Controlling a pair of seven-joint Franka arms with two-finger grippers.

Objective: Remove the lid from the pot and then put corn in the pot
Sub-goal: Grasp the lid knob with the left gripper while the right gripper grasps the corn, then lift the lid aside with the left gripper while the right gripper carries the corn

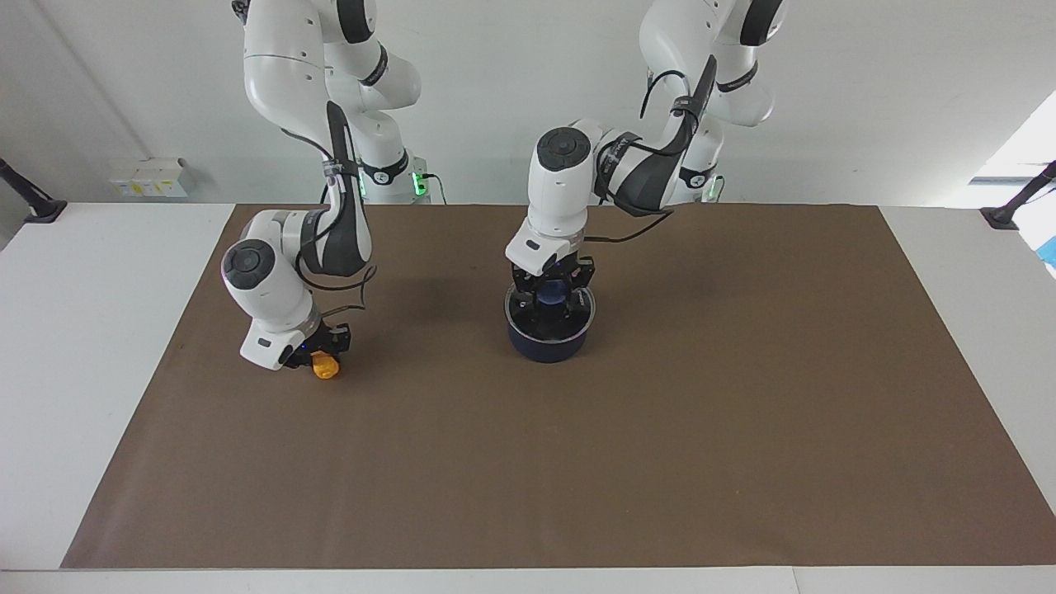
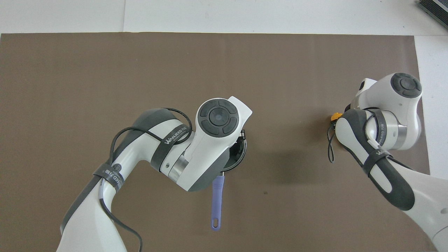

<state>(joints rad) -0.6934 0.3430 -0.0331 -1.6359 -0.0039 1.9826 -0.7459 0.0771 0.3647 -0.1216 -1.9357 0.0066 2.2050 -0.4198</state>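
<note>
Both pickups are in hand at once. The left gripper (image 1: 551, 302) is down on the lid (image 1: 549, 316), fingers clamped on its blue knob — the lid sits on the pot (image 1: 548, 340) at mid-table, the pot's long handle (image 2: 217, 202) pointing toward the robots. The right gripper (image 1: 320, 353) is closed on the corn (image 1: 326, 368), low at the mat (image 1: 577, 462), toward the right arm's end of the table. Next, I judge, comes a straight lift of the lid clear of the rim, then carrying the corn over. What the pot holds is hidden — lid and gripper cover it.
</note>
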